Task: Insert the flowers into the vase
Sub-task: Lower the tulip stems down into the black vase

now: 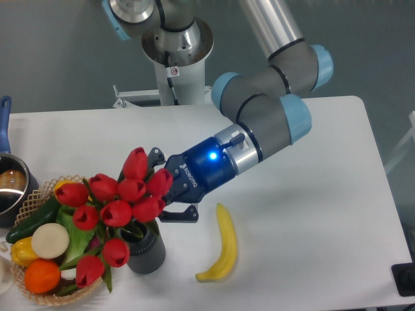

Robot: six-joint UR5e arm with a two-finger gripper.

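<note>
The white tabletop (305, 214) carries everything, and the grey and light-blue robot arm (262, 116) reaches across it from the back toward the front left. The bunch of red artificial tulips with green leaves (117, 207) hangs tilted over the left part of the tabletop, its heads spread above the short dark grey ribbed vase (144, 249) and partly over the woven wicker basket of vegetables and fruit (45, 259). The black gripper (170, 197) is closed on the bunch from the right side, at the place where the stems meet the heads. The stems themselves are hidden behind the blossoms and leaves, so I cannot say for sure if their ends are already inside the black mouth of the vase or only just above it; the lowest leaves seem to touch the rim.

I judge that the step in hand is the lowering of the stems into the vase, and the task is near its end but not yet done. The next move calls for bringing the bunch more upright and down, so that the stems go into the mouth and do not push the vase sideways, and only then releasing the grasp. A yellow banana (222, 246) lies just to the right of the vase, apart from it.
</note>
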